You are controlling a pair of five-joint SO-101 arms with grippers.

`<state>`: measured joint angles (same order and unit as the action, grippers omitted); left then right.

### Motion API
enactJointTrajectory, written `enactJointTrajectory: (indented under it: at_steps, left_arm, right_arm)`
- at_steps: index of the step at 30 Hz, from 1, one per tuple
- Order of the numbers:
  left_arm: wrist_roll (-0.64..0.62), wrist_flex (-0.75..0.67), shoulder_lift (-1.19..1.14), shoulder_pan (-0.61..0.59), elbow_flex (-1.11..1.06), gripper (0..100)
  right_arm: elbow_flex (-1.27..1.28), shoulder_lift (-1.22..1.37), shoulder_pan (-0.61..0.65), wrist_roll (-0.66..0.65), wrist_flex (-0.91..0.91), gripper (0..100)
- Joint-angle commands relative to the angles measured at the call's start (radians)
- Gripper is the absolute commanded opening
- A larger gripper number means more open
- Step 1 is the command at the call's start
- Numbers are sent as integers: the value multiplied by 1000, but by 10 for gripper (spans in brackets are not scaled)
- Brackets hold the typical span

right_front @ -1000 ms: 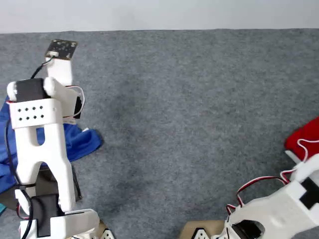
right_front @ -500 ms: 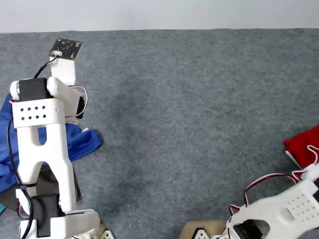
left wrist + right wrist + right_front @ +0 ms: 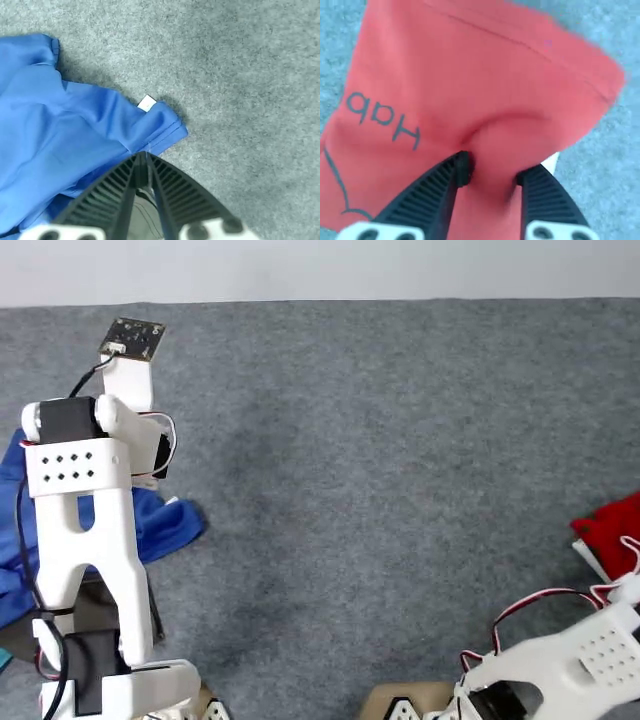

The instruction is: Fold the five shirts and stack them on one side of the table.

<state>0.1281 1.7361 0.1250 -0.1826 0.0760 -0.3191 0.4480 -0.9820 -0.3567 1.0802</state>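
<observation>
A crumpled blue shirt (image 3: 165, 525) lies at the table's left side, partly under the left arm (image 3: 80, 490). My left gripper (image 3: 143, 159) is shut, its tips meeting in the air above the blue shirt (image 3: 65, 130) near its hem. At the right edge a red shirt (image 3: 608, 525) with dark lettering shows beside the right arm (image 3: 570, 665). My right gripper (image 3: 492, 172) is opening around a bunched fold of the red shirt (image 3: 470, 75), with fabric between its fingers.
Grey felt-like table cover (image 3: 380, 470) spreads wide between the arms. A white tag (image 3: 146, 103) sticks out of the blue shirt. Something white (image 3: 549, 162) peeks from under the red shirt. Both arm bases stand at the near edge.
The right arm swung toward the near right corner and the red shirt shifted slightly nearer with it. The left arm's wrist nudged a little; the blue shirt stayed put.
</observation>
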Motion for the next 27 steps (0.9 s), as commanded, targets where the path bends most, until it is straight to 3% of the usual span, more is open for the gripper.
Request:
enactJointTrajectory:
  at_steps: [1, 8, 22, 27]
  left_arm:
    - [2, 18, 48, 2, 2, 6]
    - [2, 18, 48, 2, 2, 6]
    - [5, 18, 44, 2, 2, 6]
    - [5, 18, 48, 2, 2, 6]
  right_arm:
    - [-46, -159, -2, 28, 51, 162]
    - [-46, -237, 76, 31, 265, 162]
    - [-48, 125, -7, 23, 54, 161]
    - [-138, 68, -12, 25, 165, 161]
